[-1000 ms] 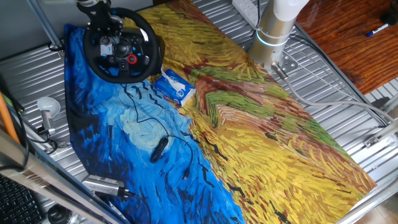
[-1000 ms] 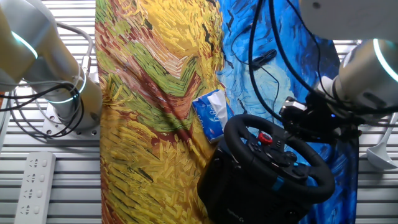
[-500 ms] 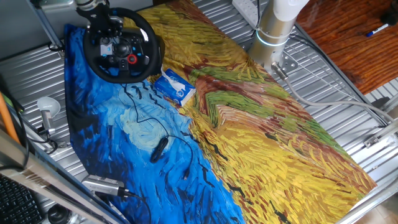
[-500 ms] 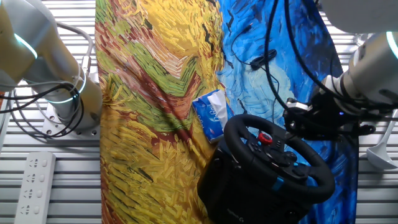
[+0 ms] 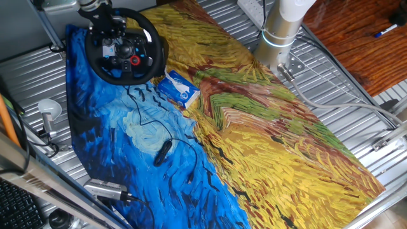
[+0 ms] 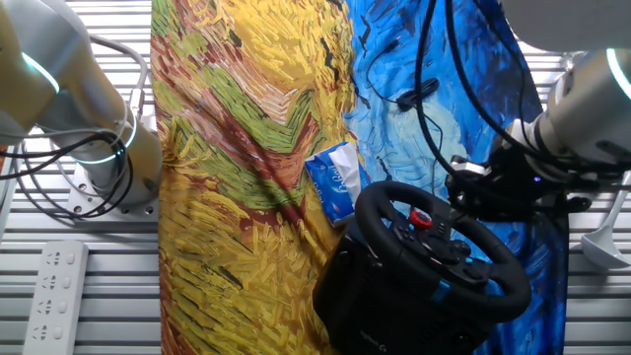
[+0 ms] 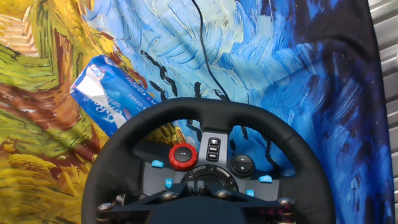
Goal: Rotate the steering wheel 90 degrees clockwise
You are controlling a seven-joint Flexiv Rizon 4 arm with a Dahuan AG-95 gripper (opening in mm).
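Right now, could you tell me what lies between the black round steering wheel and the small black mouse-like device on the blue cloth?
In one fixed view, only painted blue cloth and a thin black cable lie between the steering wheel and the device.

Little legible text in these views

The wheel (image 7: 205, 162) carries only symbols: beside the red knob (image 7: 183, 156), which bears a faint horizontal mark, a round button (image 7: 242, 165) shows a plus sign, both just ahead of the camera on the hand. The blue-white box (image 7: 109, 93), further ahead and to the left of the wheel in the hand view, has white lettering too blurred to read. A pale mark on the wheel's base (image 6: 378, 336) cannot be made out.
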